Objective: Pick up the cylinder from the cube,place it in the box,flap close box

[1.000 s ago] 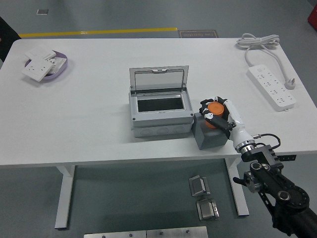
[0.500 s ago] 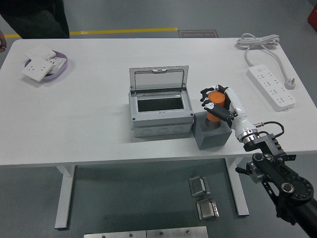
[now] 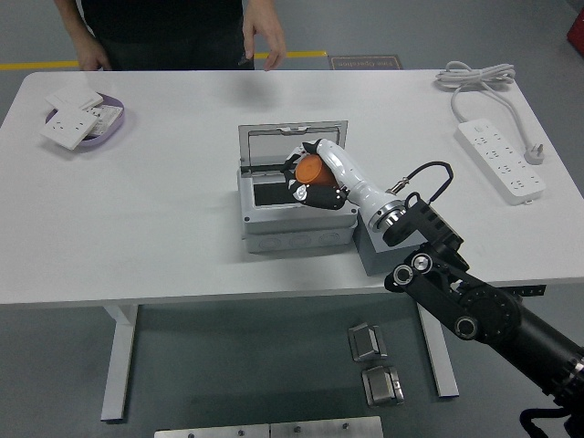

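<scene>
Across the white table, which stands on a grey floor with a yellow line at the top of the frame, a purple tray of white sockets sits upper left and a white power strip upper right. At centre, the right hand holds the orange cylinder over the open grey box, beside the grey cube. A person stands at the far edge with both hands beside the tabletop.

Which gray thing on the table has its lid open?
The box in the middle: its lid stands up at the back, and the right hand holds the orange cylinder over it. The cube beside it has no lid.
</scene>
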